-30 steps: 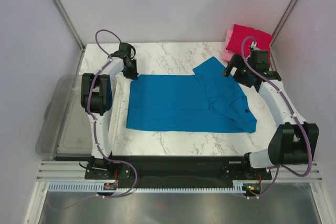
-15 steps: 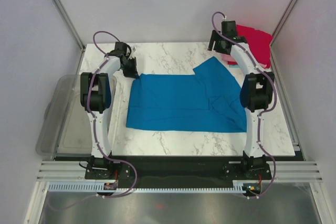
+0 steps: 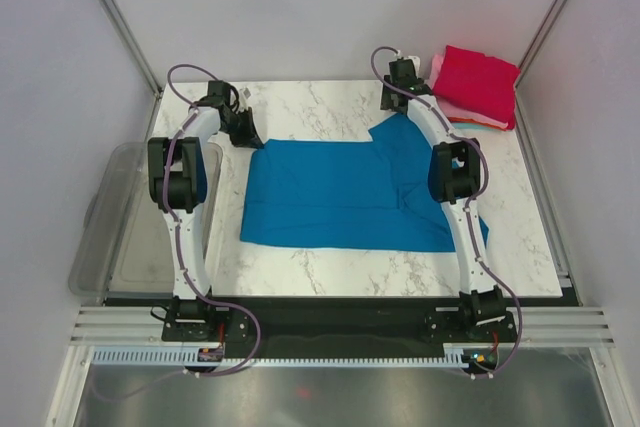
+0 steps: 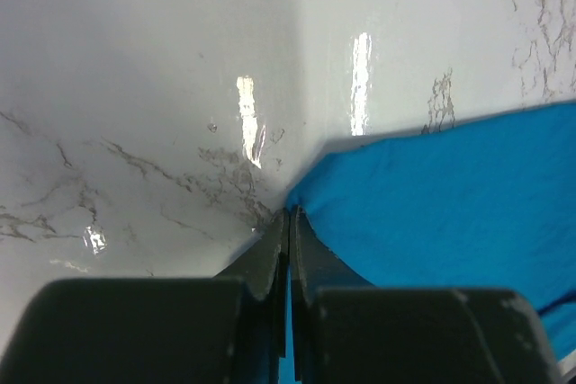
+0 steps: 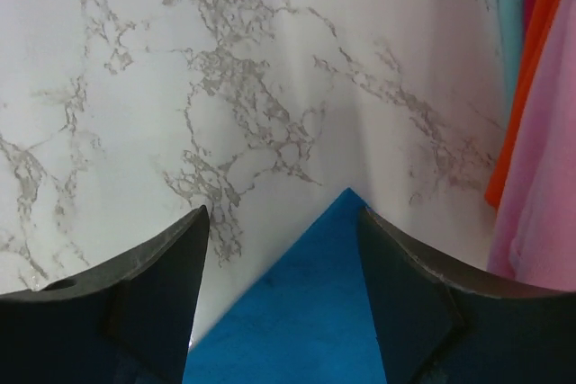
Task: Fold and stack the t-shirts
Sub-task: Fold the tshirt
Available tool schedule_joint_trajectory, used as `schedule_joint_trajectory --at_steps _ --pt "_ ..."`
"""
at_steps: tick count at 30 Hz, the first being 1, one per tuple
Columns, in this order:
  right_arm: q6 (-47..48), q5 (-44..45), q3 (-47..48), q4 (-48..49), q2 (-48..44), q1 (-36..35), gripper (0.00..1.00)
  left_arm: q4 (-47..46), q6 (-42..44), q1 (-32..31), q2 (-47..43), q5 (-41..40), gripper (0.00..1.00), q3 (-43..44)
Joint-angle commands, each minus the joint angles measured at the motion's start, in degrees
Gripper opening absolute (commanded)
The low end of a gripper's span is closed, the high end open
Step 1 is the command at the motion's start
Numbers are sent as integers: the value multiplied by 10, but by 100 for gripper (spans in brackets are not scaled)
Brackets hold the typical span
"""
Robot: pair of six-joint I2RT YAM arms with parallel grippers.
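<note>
The blue t-shirt lies spread flat in the middle of the bench, with the folded stack of red and pink shirts at the far right corner. The left pincer is pressed together on the shirt's far left corner, and only a thin edge of cloth appears caught between its tips. The right pincer stands apart, straddling the pointed far right corner without gripping it. The main risk is an uneven lift. If the left bite is as shallow as it looks, the corner could slip free once the cloth is pulled. If the right jaws close too high, they would miss the point entirely and the fold would drag crooked. The right arm also works just beside the stack, so a wide swing could knock it askew. In the overhead view the right arm covers the collar and part of the shirt's right side. How deep the left grip reaches is hard to tell, since the fingers hide the cloth.
</note>
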State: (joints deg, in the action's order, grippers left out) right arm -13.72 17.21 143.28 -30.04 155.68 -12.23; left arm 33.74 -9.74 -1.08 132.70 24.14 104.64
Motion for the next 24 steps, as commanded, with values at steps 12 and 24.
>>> schedule_joint_trajectory --at_steps 12,24 --pt "-9 27 -29 -17 -19 3 21 5 -6 4 30 -14 2 10" --pt "-51 -20 -138 16 -62 2 0 8 -7 3 30 -13 2 13"
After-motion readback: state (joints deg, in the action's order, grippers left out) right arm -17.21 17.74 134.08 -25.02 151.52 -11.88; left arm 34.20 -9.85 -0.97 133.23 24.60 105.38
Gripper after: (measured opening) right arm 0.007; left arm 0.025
